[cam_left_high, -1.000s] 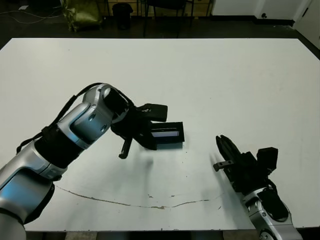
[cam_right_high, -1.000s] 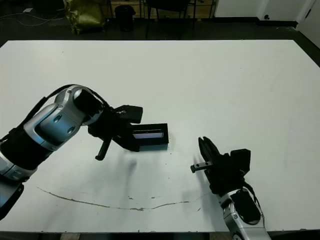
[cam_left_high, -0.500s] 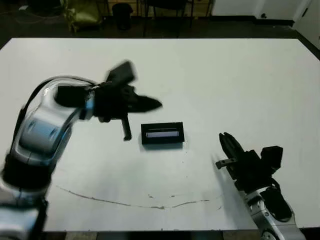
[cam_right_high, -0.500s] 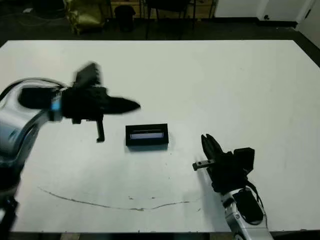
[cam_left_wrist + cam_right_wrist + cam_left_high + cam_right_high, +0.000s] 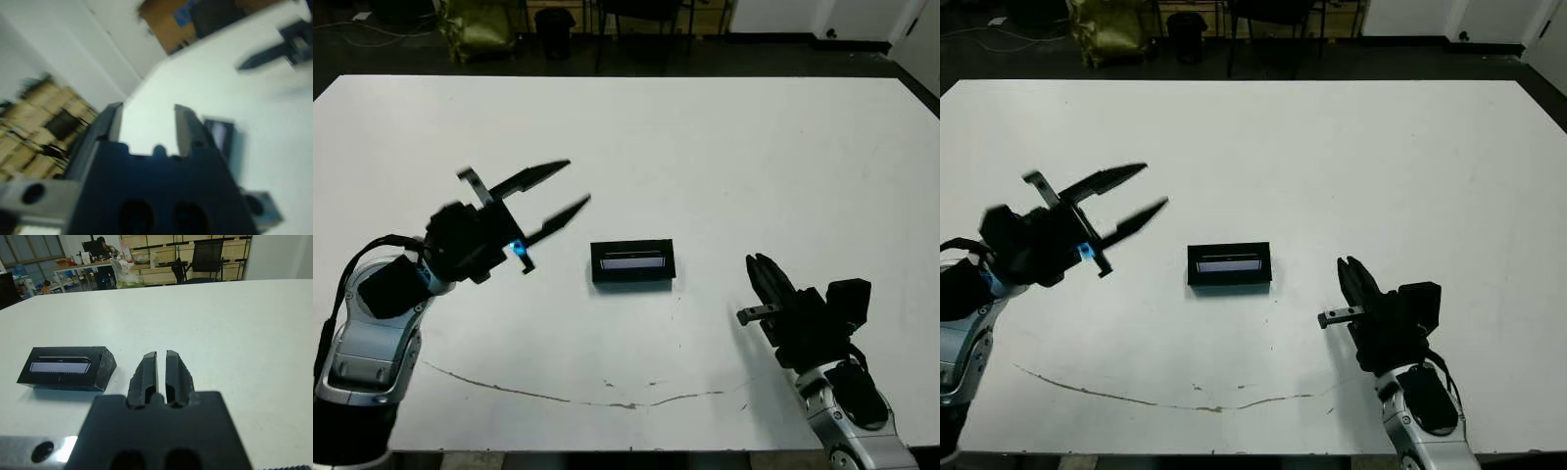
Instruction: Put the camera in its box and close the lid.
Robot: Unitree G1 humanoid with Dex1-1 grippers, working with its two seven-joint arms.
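A black closed case sits mid-table: the lid (image 5: 632,261), with its greyish glossy strip up, covers the box, whose white lining does not show. The right wrist view shows the lid (image 5: 61,367) too. The camera is hidden. My left gripper (image 5: 578,182) hovers open to the left of the case, well apart from it, with nothing between its fingers. The left wrist view is blurred but shows the fingers (image 5: 110,120) spread. My right gripper (image 5: 756,262) rests shut and holds nothing, to the right of the case, near the front edge.
A thin dark scratch (image 5: 607,401) runs along the white table (image 5: 724,137) near its front edge. Beyond the far edge stand chairs, shelves and a yellow-green bag (image 5: 475,24). A person (image 5: 102,244) sits at a desk far behind.
My left arm has swung up and to the left, away from the case, and its fingers now stand spread open. The case and the right arm have barely moved.
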